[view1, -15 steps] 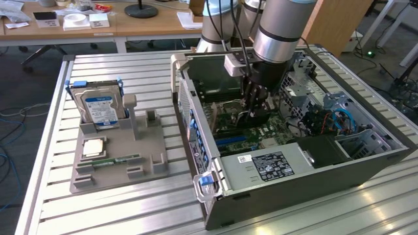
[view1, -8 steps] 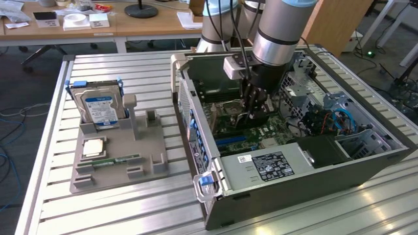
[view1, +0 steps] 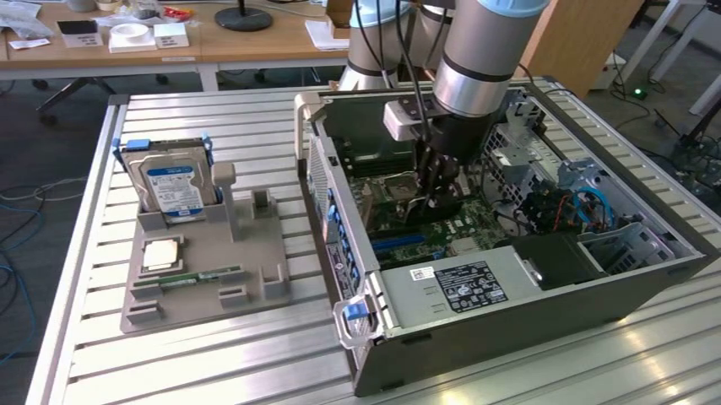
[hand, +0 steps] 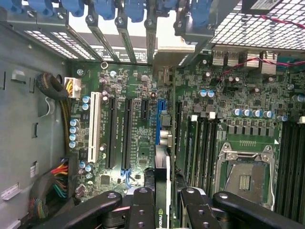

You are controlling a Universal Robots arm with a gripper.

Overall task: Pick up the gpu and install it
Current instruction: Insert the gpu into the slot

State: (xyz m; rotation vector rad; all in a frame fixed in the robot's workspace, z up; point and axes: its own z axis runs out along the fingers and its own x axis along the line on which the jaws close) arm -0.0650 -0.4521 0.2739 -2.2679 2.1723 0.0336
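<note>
My gripper (view1: 437,196) reaches down into the open computer case (view1: 631,278), above the green motherboard (view1: 451,228). In the wrist view its black fingers (hand: 143,206) are shut on the gpu (hand: 162,164), a thin card seen edge-on. The card runs from between the fingers to its silver end bracket (hand: 167,51) at the case's rear slot openings. It stands upright along the blue expansion slot (hand: 158,112) of the motherboard (hand: 136,129). I cannot tell whether its edge touches the slot.
On the exterior view's left, a grey fixture tray (view1: 265,257) holds an upright hard drive (view1: 171,187), a CPU (view1: 161,253) and a RAM stick (view1: 203,277). Inside the case are the power supply (view1: 468,283), drive cages (view1: 631,240) and cables (view1: 580,207).
</note>
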